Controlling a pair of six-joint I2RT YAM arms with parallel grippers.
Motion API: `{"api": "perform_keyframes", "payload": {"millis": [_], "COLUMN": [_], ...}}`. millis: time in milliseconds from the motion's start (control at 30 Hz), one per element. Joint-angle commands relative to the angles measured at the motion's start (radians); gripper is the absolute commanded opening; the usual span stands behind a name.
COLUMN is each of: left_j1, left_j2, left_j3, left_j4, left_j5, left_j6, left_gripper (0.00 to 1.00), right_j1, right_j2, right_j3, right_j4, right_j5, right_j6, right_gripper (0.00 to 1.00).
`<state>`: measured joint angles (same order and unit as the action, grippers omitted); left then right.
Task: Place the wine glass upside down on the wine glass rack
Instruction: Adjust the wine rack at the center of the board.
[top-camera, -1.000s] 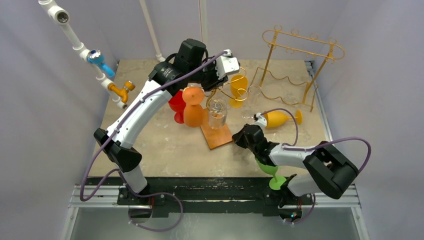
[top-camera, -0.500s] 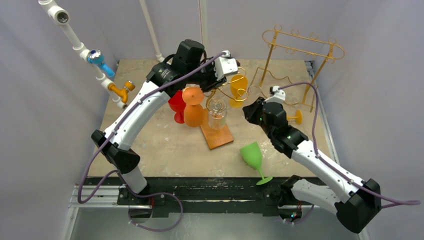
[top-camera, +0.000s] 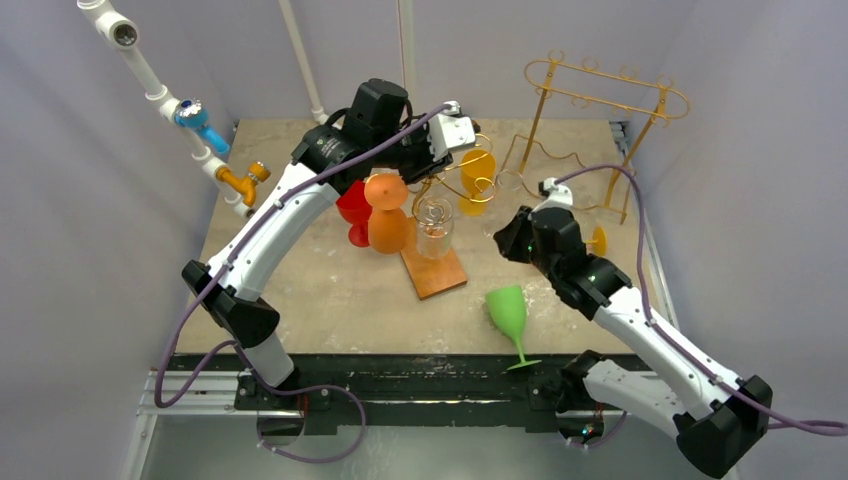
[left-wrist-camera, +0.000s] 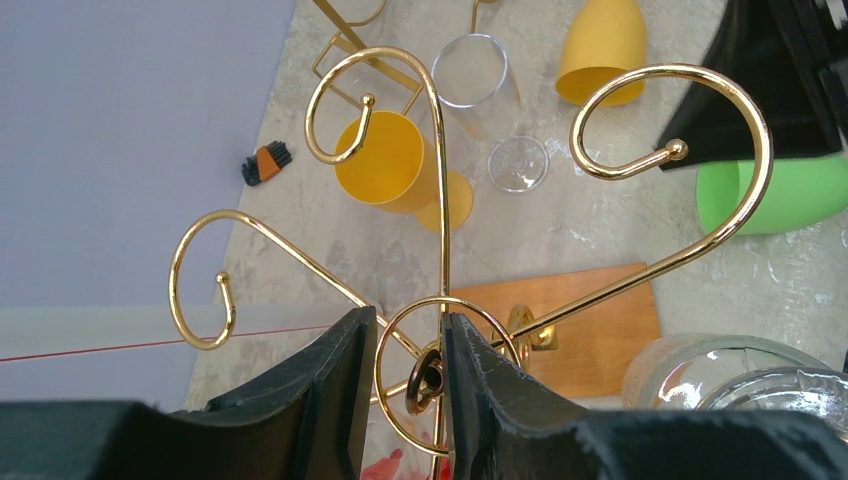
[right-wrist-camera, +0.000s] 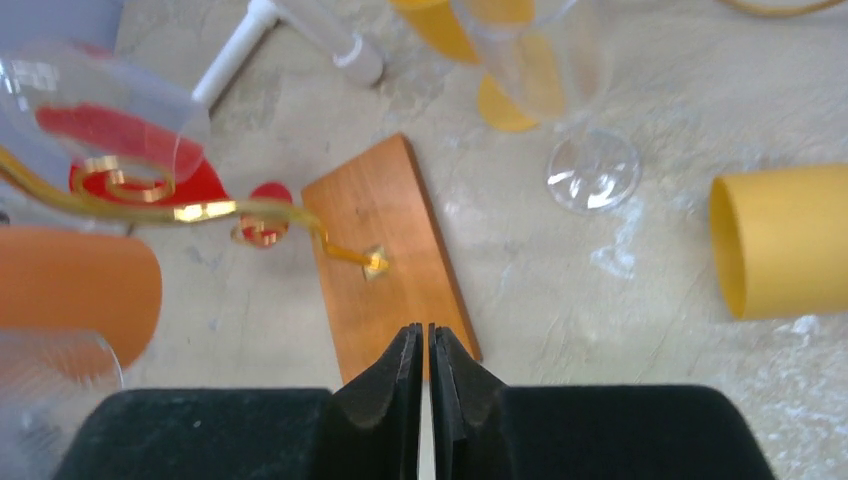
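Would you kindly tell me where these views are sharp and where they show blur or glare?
Top external: evenly lit and sharp, with only faint shadows on the table. Left wrist: the gold rack is crisp with bright highlights, and the clear glass at lower right glares. Right wrist: the wooden base is fairly sharp, while the orange glass at the left edge is blurred.

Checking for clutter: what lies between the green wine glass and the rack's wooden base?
Bare tabletop only, in the top view, between green wine glass and wooden base.
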<state>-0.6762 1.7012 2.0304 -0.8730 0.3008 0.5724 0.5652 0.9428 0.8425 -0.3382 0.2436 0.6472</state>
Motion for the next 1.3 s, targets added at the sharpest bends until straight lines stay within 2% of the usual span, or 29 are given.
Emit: {"api": "perform_keyframes", "payload": {"millis": [0,167,267,333,533,633,800,1033,1267], "left_j1": [0.006,0.006,0.006,0.006,0.006,0.005,0.006,0.005,0.006], "left_j2": [-0.042,-0.035,-0.033,-0.03,-0.032,-0.033,-0.035,-0.034,-0.027], "left_j3": [-0.006,-0.008,-0.002,0.004,0.008,0.006,0.007,0.004,0.006], "left_j4": [0.01,0.013,0.015,0.012,0.003,0.004,0.003,0.001,0.004], "left_j5": [-0.022,-0.015,-0.015,-0.014,-0.012,-0.008,-0.007,0.0,0.01], "left_j6": [0.012,0.009,0.008,0.006,0.009,0.008,0.008,0.008,0.008], "left_gripper": [0.33,0.33,0.33,0.33,0.33,0.33,0.32,0.32,0.32], "right_j1": [0.135,0.262,0.291,0.292,0.277,0.246,0.1,0.093,0.093], "right_j2": [-0.045,-0.11,-0.087,-0.042,0.126,0.208,0.294,0.422,0.489], "right_j3": [-0.103,-0.291,-0.366,-0.384,-0.344,-0.304,-0.299,-0.262,-0.296], "right_j4": [-0.148,-0.066,0.032,0.04,0.037,0.108,0.289,0.451,0.521], "right_j5": [-0.052,-0.103,-0.126,-0.103,-0.02,0.005,-0.03,-0.015,-0.001], "right_j6": [0.086,0.252,0.301,0.305,0.272,0.247,0.233,0.276,0.321], "right_gripper": [0.16,0.16,0.07,0.0,0.0,0.0,0.0,0.0,0.0]}}
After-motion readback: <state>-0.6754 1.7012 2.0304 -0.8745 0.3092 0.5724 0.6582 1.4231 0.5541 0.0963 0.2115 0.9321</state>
